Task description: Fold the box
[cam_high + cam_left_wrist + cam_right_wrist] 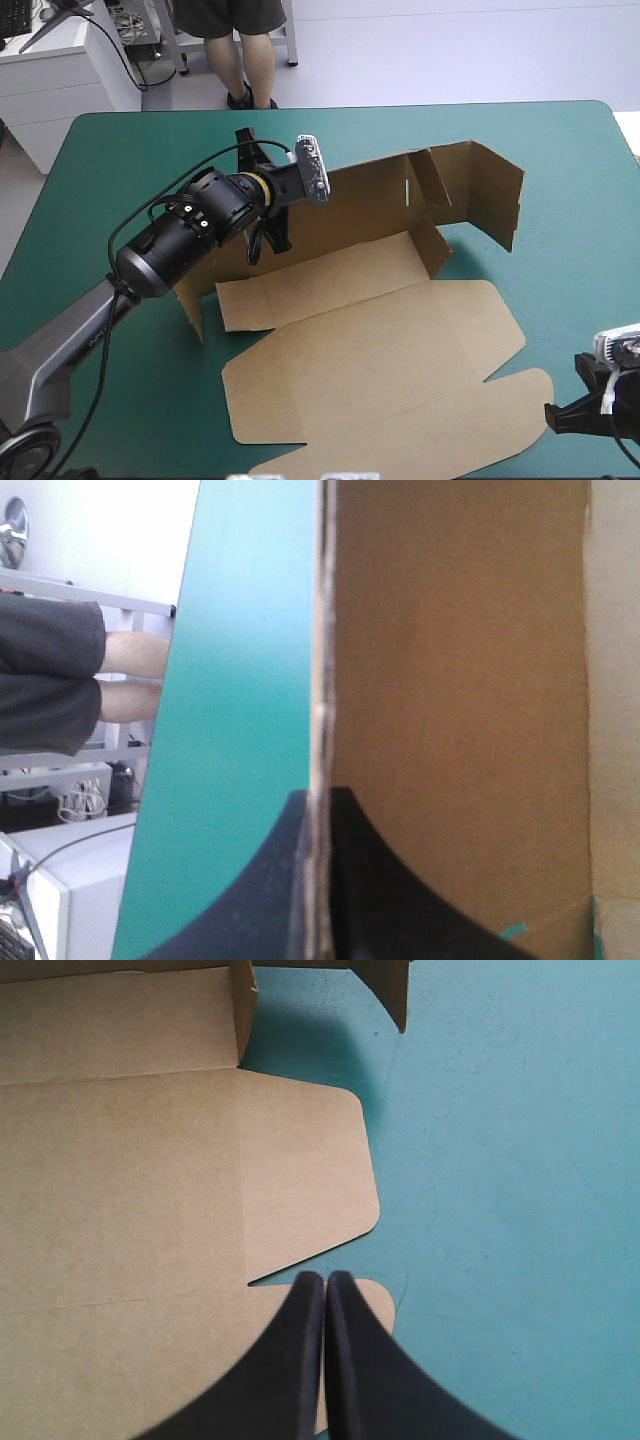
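Across the middle of the table's teal-green cover (110, 160) lay the box (380, 340), its base and lid panel flat and its far wall (370, 205) raised, with a side flap (495, 195) swung round at the right end. The left gripper (318, 800) was clenched on the top edge of that wall near its left end, one black finger on each face. The right gripper (325, 1282) sat above the board's near right edge, fingers pressed together and grasping nothing. Nothing pinned the base, so I judged that a push on the wall could drag the whole sheet instead of creasing it. Held at one end only, the wall might also twist or slip from the pinch.
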